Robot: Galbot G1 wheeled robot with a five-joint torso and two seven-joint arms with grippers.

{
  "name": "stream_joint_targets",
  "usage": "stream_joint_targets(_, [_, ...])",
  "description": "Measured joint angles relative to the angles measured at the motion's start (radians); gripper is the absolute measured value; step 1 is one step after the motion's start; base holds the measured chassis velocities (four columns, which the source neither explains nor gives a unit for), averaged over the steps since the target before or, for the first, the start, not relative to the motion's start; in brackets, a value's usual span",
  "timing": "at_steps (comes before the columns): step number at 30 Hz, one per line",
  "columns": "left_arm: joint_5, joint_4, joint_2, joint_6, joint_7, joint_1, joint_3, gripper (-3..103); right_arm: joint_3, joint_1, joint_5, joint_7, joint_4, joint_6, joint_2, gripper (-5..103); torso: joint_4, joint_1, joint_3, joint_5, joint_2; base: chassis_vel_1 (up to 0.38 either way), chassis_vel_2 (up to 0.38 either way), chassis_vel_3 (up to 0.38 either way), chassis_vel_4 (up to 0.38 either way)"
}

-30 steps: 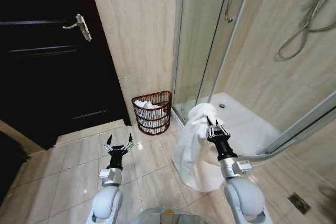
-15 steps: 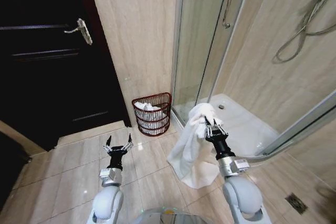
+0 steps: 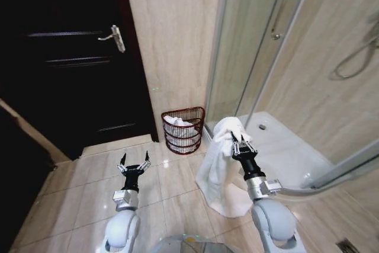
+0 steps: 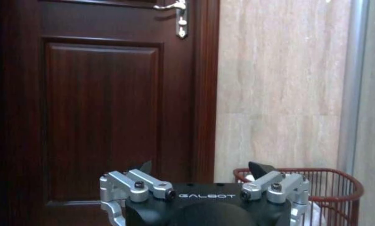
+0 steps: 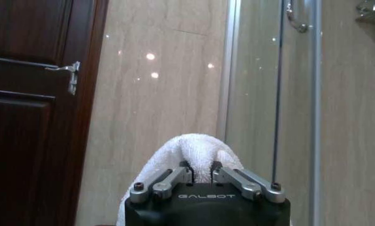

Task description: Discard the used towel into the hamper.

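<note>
We see the right gripper [image 3: 240,144] pinching the white towel [image 3: 218,173] aloft, the hamper [image 3: 184,129] ahead to its left against the wall; the left gripper [image 3: 134,164] hangs wide, empty.

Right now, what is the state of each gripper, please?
Left gripper: jaws open, holding nothing, held out over the floor tiles.
Right gripper: jaws shut on the white towel, which hangs from it.
</note>
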Motion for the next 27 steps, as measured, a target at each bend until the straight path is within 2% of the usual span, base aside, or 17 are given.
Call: stream_joint_targets(27, [-0.013,0.02,-0.001,0.015,-0.02,-0.033,0.014,100,0.002,0.017,0.004,-0.001,-0.022,-0.006,0.0,12,-0.0001,0.042,0.066,0.0002,0.109,0.002,0.002,0.001,0.001])
